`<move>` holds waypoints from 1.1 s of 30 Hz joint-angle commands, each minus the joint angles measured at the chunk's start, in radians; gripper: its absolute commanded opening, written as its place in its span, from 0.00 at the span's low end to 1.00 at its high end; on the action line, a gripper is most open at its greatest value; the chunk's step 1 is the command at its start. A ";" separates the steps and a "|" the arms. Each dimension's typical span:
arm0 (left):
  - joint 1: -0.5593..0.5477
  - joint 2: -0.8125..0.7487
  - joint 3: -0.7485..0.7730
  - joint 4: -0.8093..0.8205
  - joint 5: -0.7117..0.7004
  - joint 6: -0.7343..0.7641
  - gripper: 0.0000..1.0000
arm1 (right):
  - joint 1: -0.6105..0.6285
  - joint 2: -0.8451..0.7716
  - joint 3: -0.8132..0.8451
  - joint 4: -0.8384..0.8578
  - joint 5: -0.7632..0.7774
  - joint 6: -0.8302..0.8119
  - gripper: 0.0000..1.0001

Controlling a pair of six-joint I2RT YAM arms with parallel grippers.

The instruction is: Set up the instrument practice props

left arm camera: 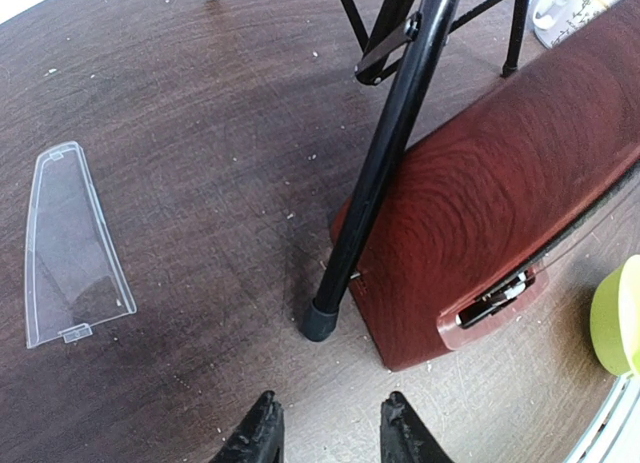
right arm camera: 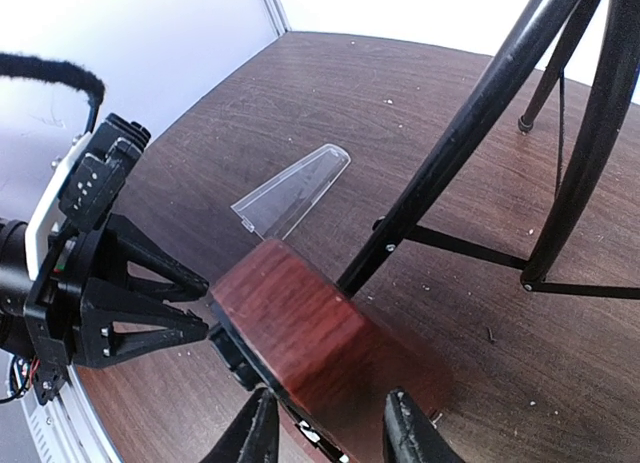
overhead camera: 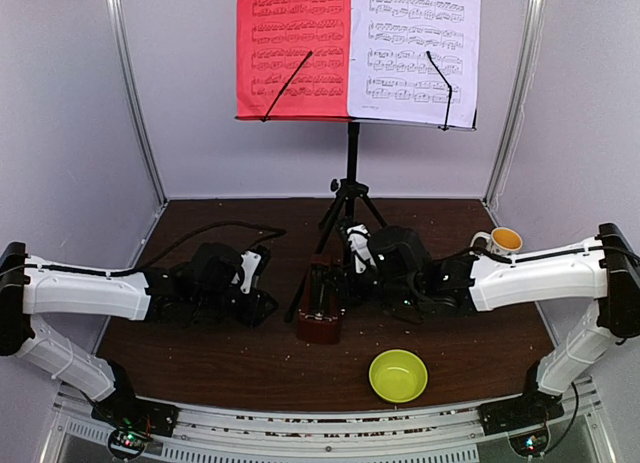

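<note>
the right end effector (right arm camera: 330, 438) is at the small brown wooden pyramid metronome (right arm camera: 310, 333), its fingers parted and not gripping it. the metronome sits mid-worktop, just beside a leg of the black tripod music stand (overhead camera: 352, 158). its clear plastic cover (left arm camera: 70, 248) lies flat on the dark brown worktop (overhead camera: 200, 353), apart from it. the left end effector (left arm camera: 330, 438) hovers near the metronome, fingers narrowly parted, holding nothing. a red music sheet (overhead camera: 292, 48) and a white music sheet (overhead camera: 415, 48) rest side by side on the stand's desk.
</note>
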 commanded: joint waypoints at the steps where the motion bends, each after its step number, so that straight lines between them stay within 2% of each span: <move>1: 0.000 0.005 0.009 0.026 -0.004 0.007 0.35 | -0.005 -0.039 -0.042 0.009 0.032 -0.007 0.36; 5: -0.001 0.011 0.015 0.023 -0.001 0.013 0.35 | -0.006 -0.047 -0.056 0.014 0.012 -0.008 0.37; 9: 0.000 0.012 0.021 0.019 -0.002 0.020 0.35 | -0.005 -0.065 -0.073 0.030 -0.008 -0.008 0.43; 15: 0.000 0.012 0.019 0.017 -0.001 0.012 0.35 | 0.004 -0.068 -0.068 0.029 -0.011 -0.002 0.63; 20: -0.002 0.001 0.012 0.013 -0.004 0.008 0.35 | 0.017 -0.057 -0.044 0.007 0.017 0.009 0.72; 28: -0.001 -0.019 0.004 0.005 -0.013 0.002 0.36 | 0.018 -0.076 -0.033 -0.105 0.151 0.056 0.76; 33: 0.000 -0.040 -0.002 0.011 -0.030 -0.010 0.38 | -0.006 -0.136 -0.105 -0.153 0.188 0.074 0.78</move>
